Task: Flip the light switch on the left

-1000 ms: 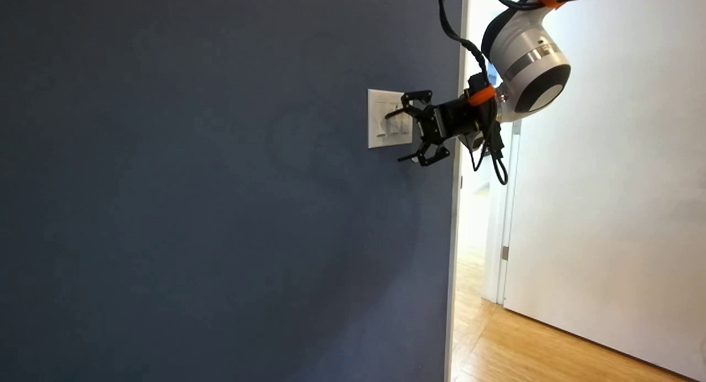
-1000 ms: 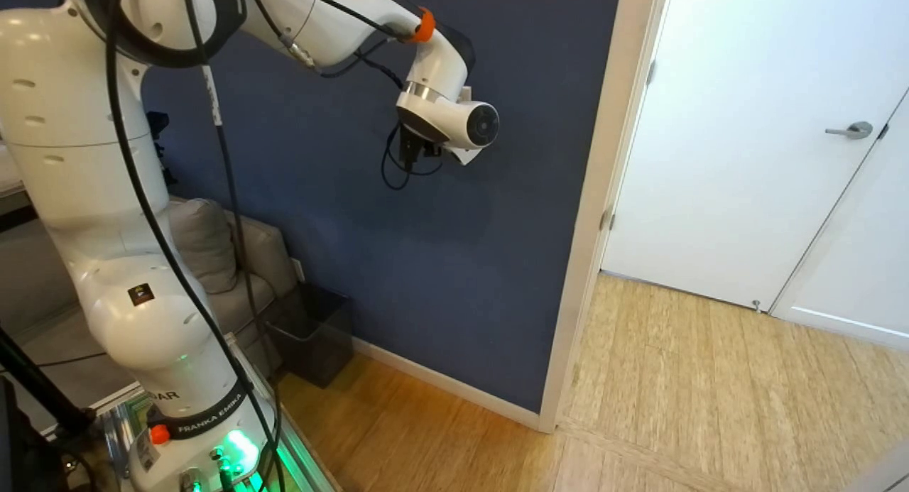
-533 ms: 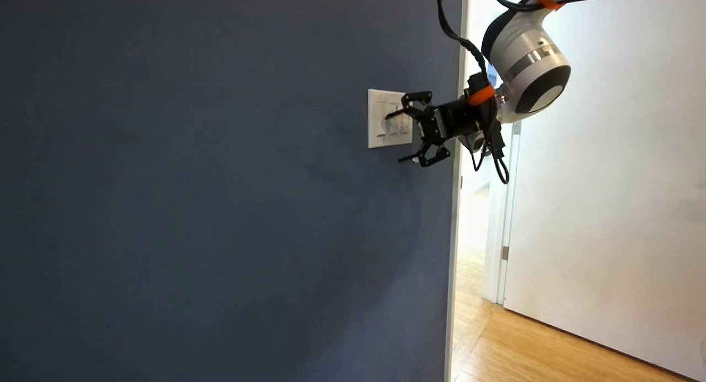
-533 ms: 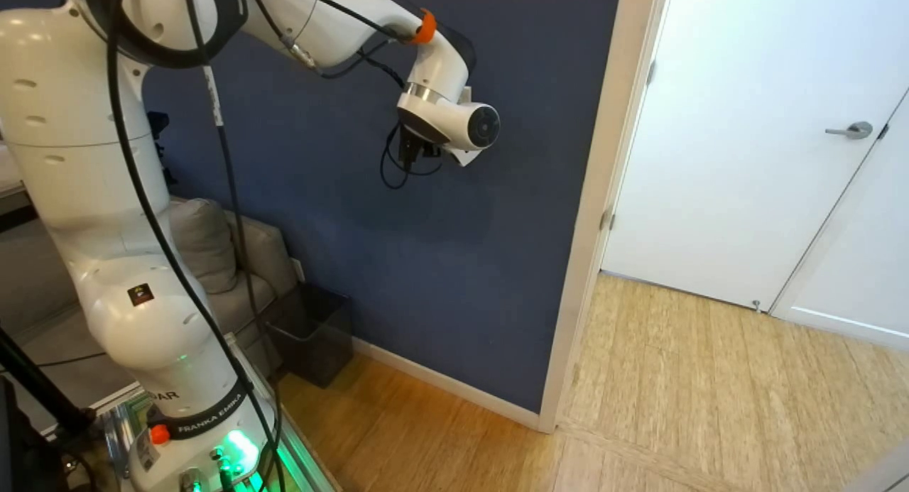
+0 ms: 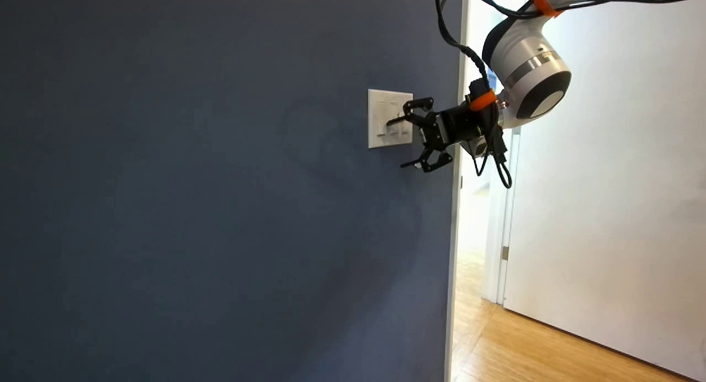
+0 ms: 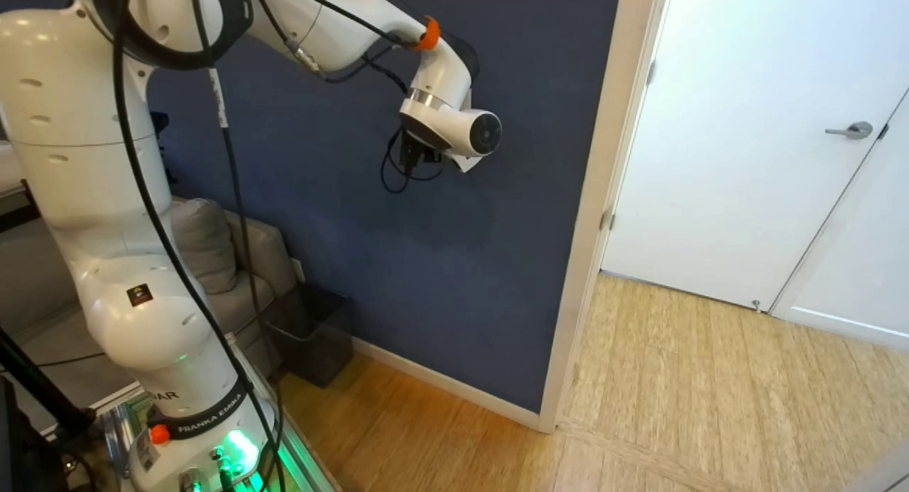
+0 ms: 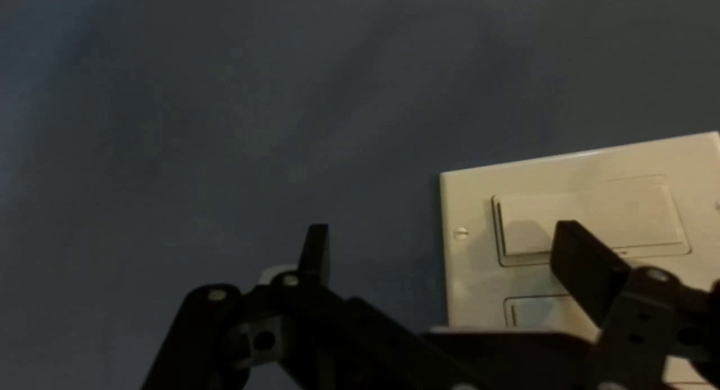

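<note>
Facing the wall plate (image 5: 389,97), our gripper (image 5: 395,144) holds its fingers (image 7: 588,266) parted, one partly hiding that plate's left-end light switch (image 7: 610,213) in the wrist view. Right of the plate stand a door frame (image 5: 454,238) and white door (image 5: 601,167). Our arm's base (image 6: 177,453) reads "FRANKA EMIKA".
</note>
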